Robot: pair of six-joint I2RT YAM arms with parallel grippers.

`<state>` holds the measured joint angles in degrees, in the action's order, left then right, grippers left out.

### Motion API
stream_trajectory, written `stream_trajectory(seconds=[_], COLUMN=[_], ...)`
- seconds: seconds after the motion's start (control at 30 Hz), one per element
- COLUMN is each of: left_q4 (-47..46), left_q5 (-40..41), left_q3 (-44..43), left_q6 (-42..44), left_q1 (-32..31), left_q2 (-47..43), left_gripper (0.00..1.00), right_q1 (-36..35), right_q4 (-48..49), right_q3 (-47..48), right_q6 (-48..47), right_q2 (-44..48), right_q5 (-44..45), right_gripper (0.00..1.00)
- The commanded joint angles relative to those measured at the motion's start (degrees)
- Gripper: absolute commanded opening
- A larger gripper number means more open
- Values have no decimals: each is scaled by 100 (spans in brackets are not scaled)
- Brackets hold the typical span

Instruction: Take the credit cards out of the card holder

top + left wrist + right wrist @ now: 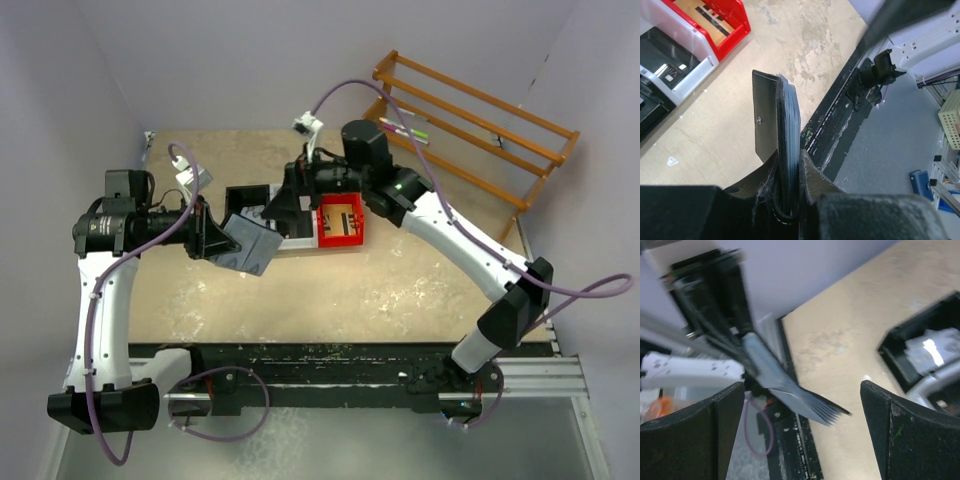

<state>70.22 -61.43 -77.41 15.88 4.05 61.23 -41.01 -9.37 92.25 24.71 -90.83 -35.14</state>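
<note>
Several grey-blue plastic sleeve pages stand on edge in a tight stack against the black leaf of the card holder (pixel 765 120). The left gripper (pixel 790 191) is clamped on the lower end of that bundle and holds it off the table (pixel 330 290), just in front of the joined trays (pixel 340 240). The sleeve pages' upper edges stick out free, slightly fanned. The right gripper (pixel 801 388) has its fingers spread wide with nothing held, facing those fanned edges across open air.
</note>
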Motion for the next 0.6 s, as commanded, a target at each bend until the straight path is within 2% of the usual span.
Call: stream_trajectory(seconds=[0.0,0.2,0.33,0.37,0.5,0.57], left_q4=[142,715,809,824,936,965], left_q5=[-821,-1404,-1460,-1481,-1538,-1539], left_q3=[-171,-390,-415,-423,-484,-514], left_q6=[507,1184,1274,1303,1442,1496], left_q1=[-19,-50,-75,-75,-85,-94], left_q2=[44,123,178,187,171,152], left_gripper=[5,8,8,8,8,8], right_q1=[-500,-755,-955,-960,-961,-953], right_q4=[-656,-926,-1191,-1229,-1229,-1119], right_q3=[804,970,1120,1150,1167,1096], right_q6=[-919,-1277,-1495,-1483,-1421,-1295], right_q2=[-373,-550,-692,-745,-778,-715], right_q5=[-959,-1572,-1824,-1922,-2122,-2244], right_gripper=[98,92,79,73,29,12])
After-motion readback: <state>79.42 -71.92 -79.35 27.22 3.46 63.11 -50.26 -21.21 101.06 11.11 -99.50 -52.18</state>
